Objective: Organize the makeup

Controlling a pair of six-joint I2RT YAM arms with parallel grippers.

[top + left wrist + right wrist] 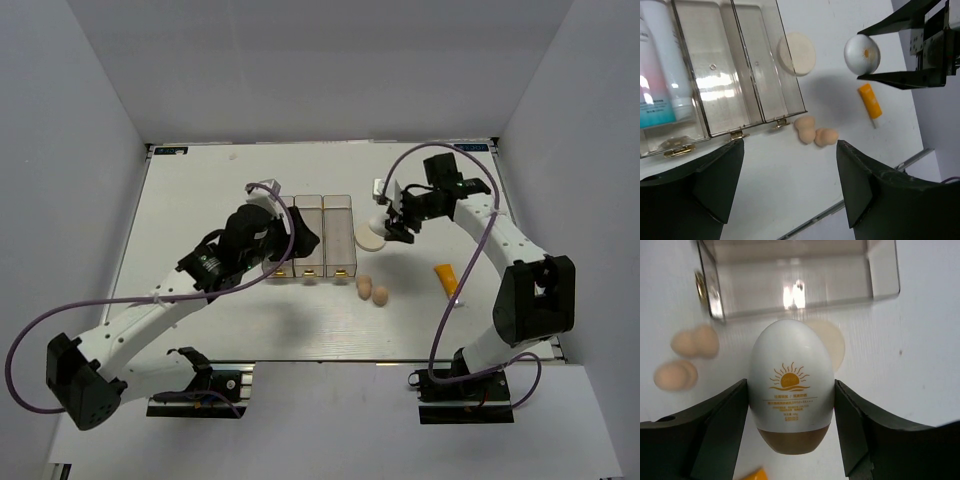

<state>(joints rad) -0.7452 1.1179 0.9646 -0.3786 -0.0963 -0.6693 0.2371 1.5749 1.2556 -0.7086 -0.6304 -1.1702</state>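
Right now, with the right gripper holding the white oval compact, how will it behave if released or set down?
The white oval compact looks glossy and is pinched on its curved sides by the right gripper, so it may slip or twist. Its egg shape would probably roll or rock if laid on the table. It looks rigid, unlikely to squash.
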